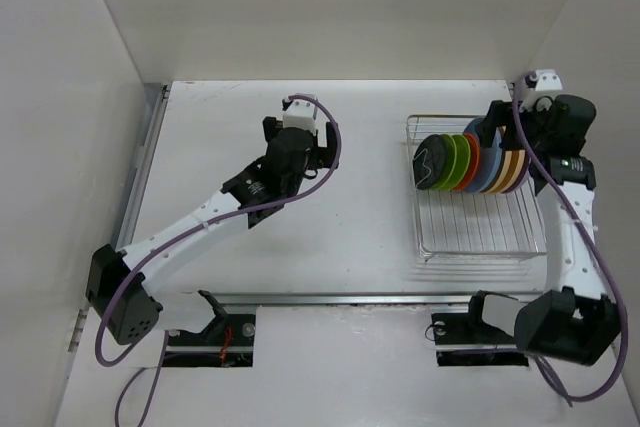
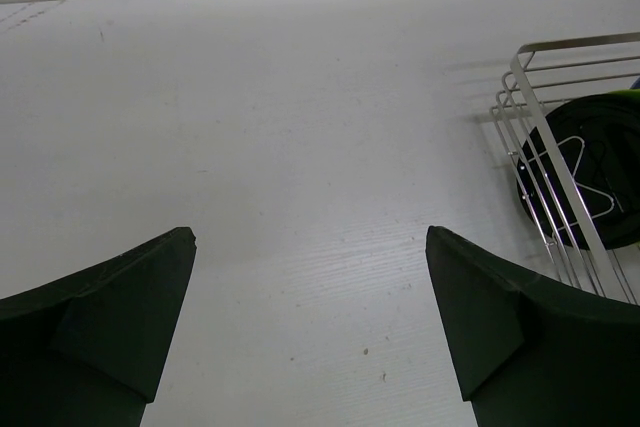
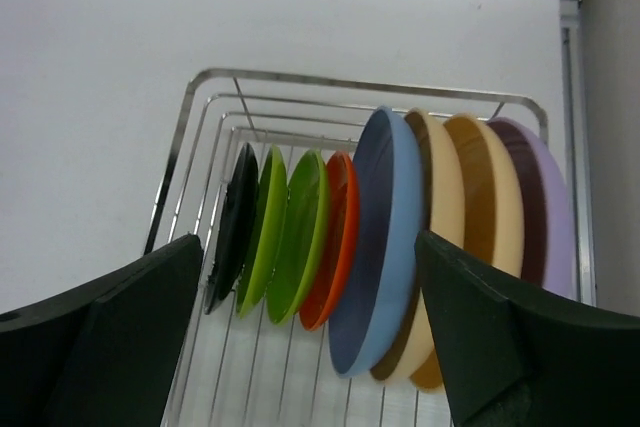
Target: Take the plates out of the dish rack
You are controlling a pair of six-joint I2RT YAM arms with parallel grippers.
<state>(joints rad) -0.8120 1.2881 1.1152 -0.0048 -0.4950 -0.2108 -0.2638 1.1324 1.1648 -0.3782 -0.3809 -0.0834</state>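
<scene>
**Rack.** The rectangular silver wire dish rack (image 1: 478, 255) stands at 3 o'clock on the white tabletop (image 1: 360, 227). All the plates stand on edge, packed at its 12 o'clock end. The 6 o'clock half shows bare bars only.

**Plates counted (right wrist view), 8:**
- 1 small black round plastic plate (image 3: 232, 232)
- 2 lime green plates (image 3: 266, 227)
- 1 orange plate (image 3: 338, 247)
- 1 larger light blue plate (image 3: 385, 237)
- 2 tan plates (image 3: 442, 187)
- 1 lavender plate (image 3: 548, 202)

**Left gripper** (image 2: 310, 247). It hangs over bare tabletop just toward 11 o'clock of centre. Its jaws are spread wide with nothing between them. The rack corner and the black plate sit at its 2 o'clock.

**Right gripper** (image 3: 308, 247). It is poised above the row. Its jaws are parted wide, holding nothing and touching no plate, with the green-to-blue stretch of the row showing between them.

**Progress.** No plate is seen lying on the tabletop, so I judge the unloading not begun. 0 plates are out and 8 remain. The right arm appears to be lining up for a first pick, though which plate cannot be told.
</scene>
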